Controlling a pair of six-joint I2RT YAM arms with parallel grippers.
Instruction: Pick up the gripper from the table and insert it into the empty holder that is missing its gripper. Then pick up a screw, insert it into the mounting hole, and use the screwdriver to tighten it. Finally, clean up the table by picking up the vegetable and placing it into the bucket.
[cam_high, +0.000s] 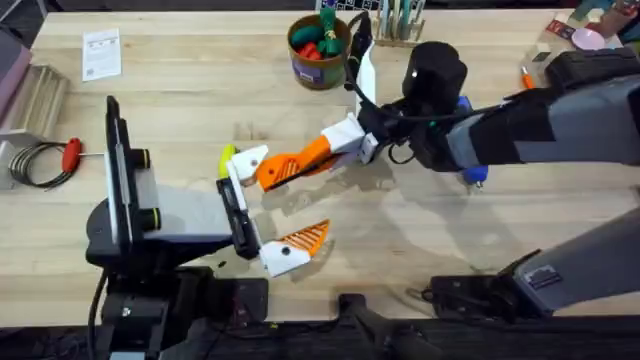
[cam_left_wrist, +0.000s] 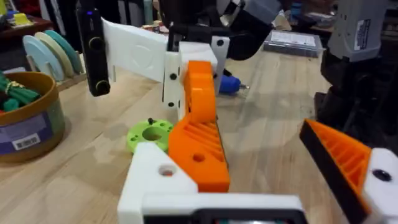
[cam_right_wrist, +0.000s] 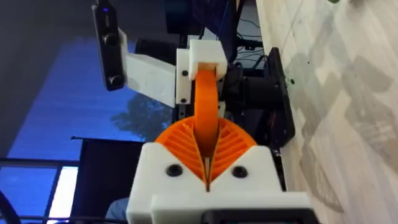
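The orange ribbed gripper (cam_high: 290, 167) hangs above the table's middle, and my right gripper (cam_high: 345, 140) is shut on its far end. Its near end sits at the white holder (cam_high: 250, 160) on my left arm's tip. In the left wrist view the gripper (cam_left_wrist: 199, 143) rests against the holder (cam_left_wrist: 155, 180). My left gripper (cam_high: 290, 205) stands open, its other orange finger (cam_high: 305, 238) well apart. The blue screwdriver (cam_high: 472, 175) lies half hidden behind the right arm. The bucket (cam_high: 318, 55) stands at the back. A yellow-green thing (cam_high: 227, 158) peeks out beside the holder; vegetable or disc, I cannot tell.
A green disc (cam_left_wrist: 149, 134) lies on the table under the held finger. The bucket (cam_left_wrist: 25, 118) holds red, green and orange toys. A red-handled tool (cam_high: 72, 152) and a cable lie at the far left, with a paper sheet (cam_high: 101, 52) behind them.
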